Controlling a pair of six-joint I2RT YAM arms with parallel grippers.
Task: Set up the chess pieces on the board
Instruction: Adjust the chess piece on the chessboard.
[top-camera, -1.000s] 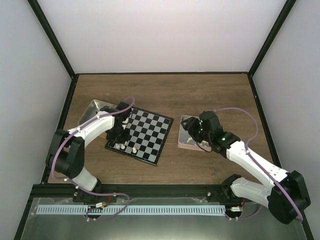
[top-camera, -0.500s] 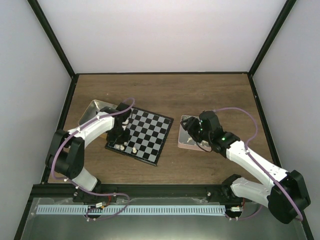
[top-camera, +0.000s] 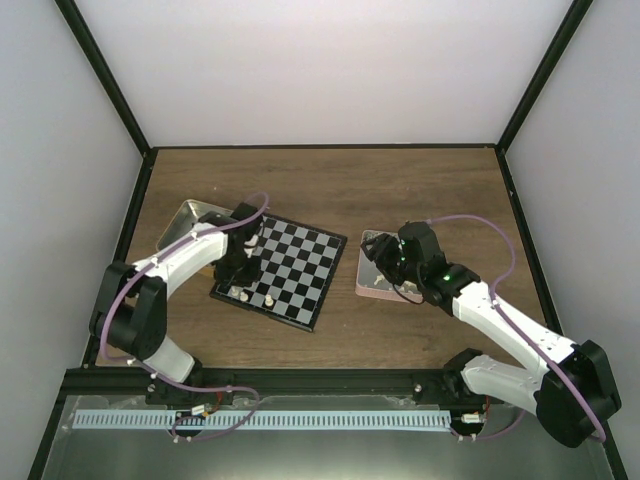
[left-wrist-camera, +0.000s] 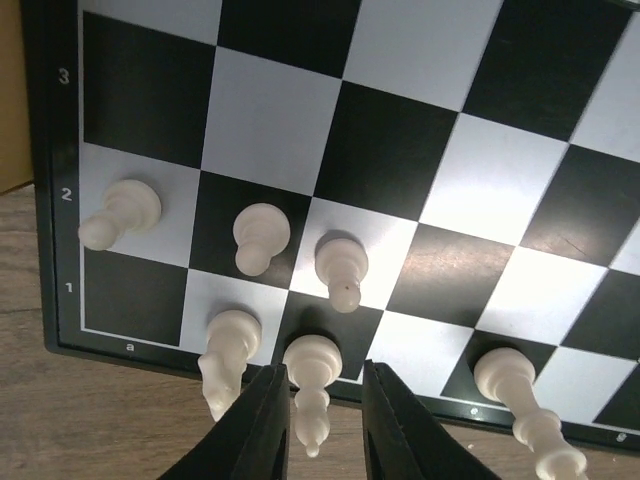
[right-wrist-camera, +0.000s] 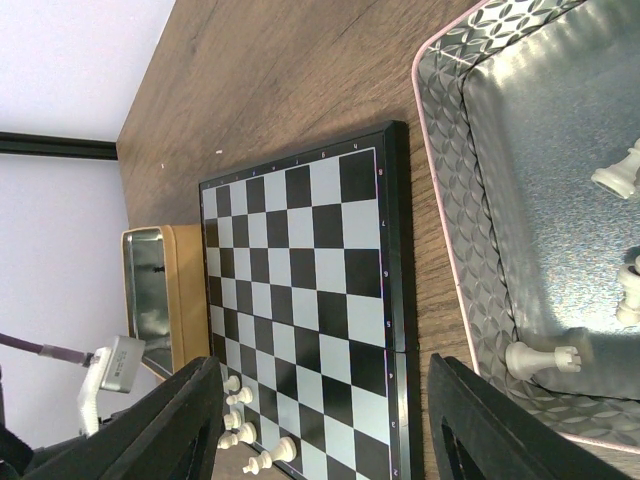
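Observation:
The board (top-camera: 295, 268) lies left of centre, with several cream-white chess pieces (top-camera: 240, 292) at its near-left corner. In the left wrist view three pawns (left-wrist-camera: 260, 236) stand on the second row. A knight (left-wrist-camera: 228, 350), a bishop (left-wrist-camera: 312, 385) and one taller piece (left-wrist-camera: 520, 395) stand on the first row. My left gripper (left-wrist-camera: 323, 372) straddles the bishop, slightly open, with a gap on the bishop's right side. My right gripper (right-wrist-camera: 330, 400) hangs wide open and empty between the board (right-wrist-camera: 300, 260) and the pink-rimmed tin (right-wrist-camera: 447, 200).
The pink-rimmed tin (top-camera: 362, 285) right of the board holds loose white pieces (right-wrist-camera: 545, 357). A gold-sided tin (top-camera: 185, 220) sits against the board's far-left side. Black frame posts and pale walls enclose the wooden table (top-camera: 400, 190).
The left gripper has shifted very slightly along the board's left edge. The right arm has not moved.

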